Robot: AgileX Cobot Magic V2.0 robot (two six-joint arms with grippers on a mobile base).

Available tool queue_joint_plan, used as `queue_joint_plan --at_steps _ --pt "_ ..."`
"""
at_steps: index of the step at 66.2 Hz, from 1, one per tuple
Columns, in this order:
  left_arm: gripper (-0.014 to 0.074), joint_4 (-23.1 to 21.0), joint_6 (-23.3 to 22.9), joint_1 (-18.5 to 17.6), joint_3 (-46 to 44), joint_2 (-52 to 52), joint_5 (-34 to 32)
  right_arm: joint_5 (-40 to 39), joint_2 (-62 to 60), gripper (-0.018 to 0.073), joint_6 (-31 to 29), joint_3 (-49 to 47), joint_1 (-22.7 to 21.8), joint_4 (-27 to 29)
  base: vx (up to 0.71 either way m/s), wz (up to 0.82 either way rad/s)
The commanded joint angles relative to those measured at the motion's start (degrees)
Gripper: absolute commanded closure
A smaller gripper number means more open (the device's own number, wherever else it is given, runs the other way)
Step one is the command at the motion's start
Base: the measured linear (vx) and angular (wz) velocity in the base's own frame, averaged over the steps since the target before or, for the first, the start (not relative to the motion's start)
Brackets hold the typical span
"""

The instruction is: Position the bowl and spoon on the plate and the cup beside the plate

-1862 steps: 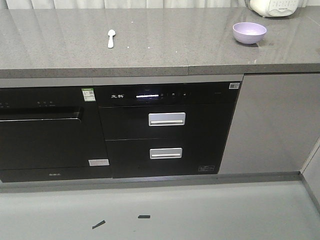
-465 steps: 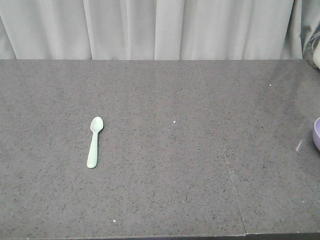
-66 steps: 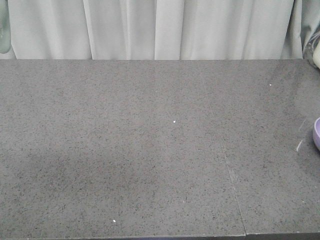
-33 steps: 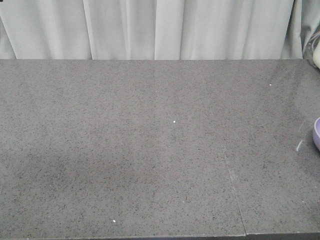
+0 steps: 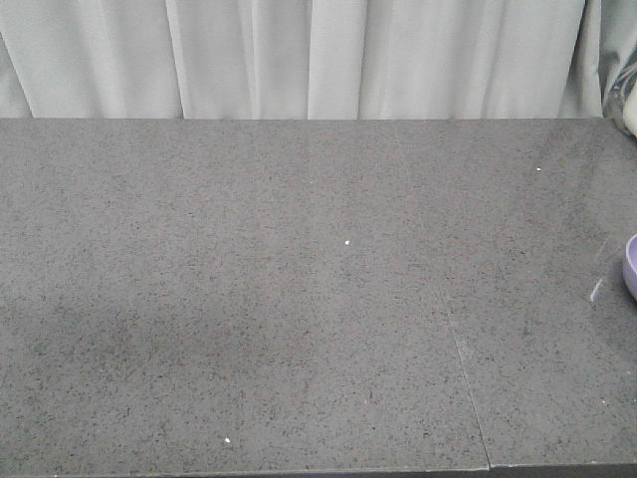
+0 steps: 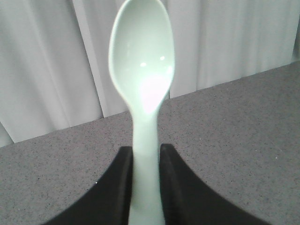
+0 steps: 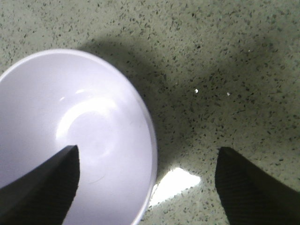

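In the left wrist view the pale mint spoon (image 6: 142,70) stands scoop-up, its handle clamped between the black fingers of my left gripper (image 6: 146,154), raised above the grey counter. The lavender bowl (image 7: 70,136) fills the left of the right wrist view; my right gripper (image 7: 147,161) hangs open over it, one finger inside the bowl and the other outside, with the rim between them. In the front view only a sliver of the bowl (image 5: 631,267) shows at the right edge. The plate and the cup are out of view.
Speckled grey stone counter (image 5: 299,299) with a seam (image 5: 463,368) right of centre. White curtain (image 5: 299,55) runs along the back edge. A whitish object (image 5: 631,112) pokes in at the far right.
A pale sliver at the top left corner of the front view earlier has left the frame. The bowl's sliver has not moved.
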Motion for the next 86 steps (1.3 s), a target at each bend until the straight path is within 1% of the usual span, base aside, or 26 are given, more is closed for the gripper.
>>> queue_joint_plan --at_steps 1,11,29,46,53,61,70,79,84,86 --pt "0.0603 0.8 -0.5 -0.1 -1.6 -1.0 -3.6 -2.7 -1.9 -0.0022 -1.4 -1.4 -0.4 1.5 0.00 0.00" --pt "0.0603 0.8 -0.5 -0.1 -1.6 -1.0 -3.6 -3.6 -0.7 -0.0022 -3.1 -1.4 -0.3 3.8 0.00 0.00" --pt "0.0603 0.7 -0.5 -0.1 -1.6 -1.0 -3.6 -4.1 0.9 -0.0022 -5.1 -1.4 -0.3 4.6 0.00 0.00" --pt "0.0603 0.6 -0.5 -0.1 -1.6 -1.0 -3.6 -4.8 1.0 -0.0022 -5.3 -1.4 -0.3 4.8 0.00 0.00" --pt "0.0603 0.6 -0.5 -0.1 -1.6 -1.0 -3.6 -4.9 1.0 -0.0008 -5.5 -1.4 -0.3 5.0 0.00 0.00" --pt "0.0603 0.6 -0.5 -0.1 -1.6 -1.0 -3.6 -4.9 1.0 0.0033 -5.7 -1.4 -0.3 5.0 0.00 0.00" --pt "0.0603 0.6 -0.5 -0.1 -1.6 -1.0 -3.6 -4.8 1.5 0.0106 -5.8 -1.4 -0.3 5.0 0.00 0.00" --pt "0.0603 0.6 -0.5 -0.1 -1.6 -1.0 -3.6 -2.2 4.0 0.0182 -5.8 -1.4 -0.3 5.4 0.00 0.00" --pt "0.0603 0.6 -0.5 -0.1 -1.6 -1.0 -3.5 -2.1 4.9 0.0228 -7.8 -1.4 -0.3 5.5 0.00 0.00" --pt "0.0603 0.6 -0.5 -0.1 -1.6 -1.0 -3.5 -2.6 4.9 0.0260 -8.1 -1.4 -0.3 5.7 0.00 0.00"
